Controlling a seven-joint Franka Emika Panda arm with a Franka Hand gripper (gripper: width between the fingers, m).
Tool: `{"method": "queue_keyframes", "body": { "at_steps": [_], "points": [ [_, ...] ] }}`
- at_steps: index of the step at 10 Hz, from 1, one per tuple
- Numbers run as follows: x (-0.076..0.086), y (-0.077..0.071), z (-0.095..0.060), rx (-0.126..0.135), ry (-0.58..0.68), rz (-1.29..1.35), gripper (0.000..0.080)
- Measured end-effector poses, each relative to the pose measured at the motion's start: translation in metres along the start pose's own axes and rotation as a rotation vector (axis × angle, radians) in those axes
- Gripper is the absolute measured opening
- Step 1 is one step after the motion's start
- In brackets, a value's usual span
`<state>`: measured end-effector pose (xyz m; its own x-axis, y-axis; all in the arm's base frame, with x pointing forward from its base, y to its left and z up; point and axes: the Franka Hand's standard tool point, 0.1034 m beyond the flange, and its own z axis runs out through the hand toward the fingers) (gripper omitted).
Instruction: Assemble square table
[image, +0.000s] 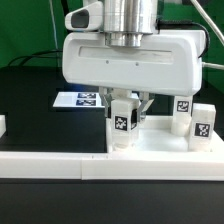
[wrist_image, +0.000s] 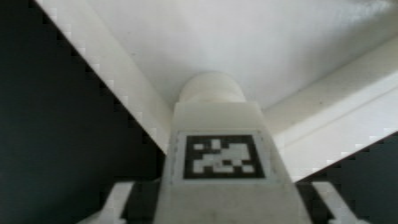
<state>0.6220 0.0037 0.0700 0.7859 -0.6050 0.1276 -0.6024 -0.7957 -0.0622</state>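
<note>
Nearest the exterior camera, a long low white wall strip (image: 60, 166) runs across the black worktop (image: 30, 100). Just behind it lies the white plastic square tabletop with raised rim (image: 160, 143). My hand (image: 124, 106) stands above that tabletop, its fingers (image: 112, 103) clamped on a short white block leg bearing a black-and-white tag (image: 122, 126), held upright with its lower end at the tabletop. The wrist view confirms the tagged leg (wrist_image: 219, 140) gripped between my fingers (wrist_image: 123, 203), its rounded tip over the tray's inner corner (wrist_image: 214, 40). Two further white tagged legs (image: 201, 125) stand at the exterior view's right. Beyond, the flat marker board (image: 78, 99) lies on the worktop. A green backdrop (image: 25, 25) closes the room behind.
</note>
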Motion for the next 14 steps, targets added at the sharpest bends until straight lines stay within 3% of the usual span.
{"method": "queue_keyframes", "body": {
  "at_steps": [3,5,7,10,11,12,13,14],
  "points": [
    [-0.0003,0.0011,0.0011,-0.033,0.018,0.558,0.0288],
    [-0.0019,0.0016,0.0014,-0.017,-0.003,0.938,0.0288],
    [-0.0035,0.0005,0.0023,0.021,-0.044,1.252,0.0288],
    [-0.004,0.0003,0.0027,0.027,-0.043,1.273,0.0315],
    [-0.0041,-0.0007,0.0025,0.029,-0.04,1.259,0.0496],
    [-0.0015,-0.0066,-0.0005,0.069,0.002,1.052,0.0496],
    [-0.0055,-0.0074,0.0001,0.08,0.016,0.896,0.0616],
    [-0.0047,-0.0058,0.001,0.075,0.016,0.884,0.0639]
  ]
}}
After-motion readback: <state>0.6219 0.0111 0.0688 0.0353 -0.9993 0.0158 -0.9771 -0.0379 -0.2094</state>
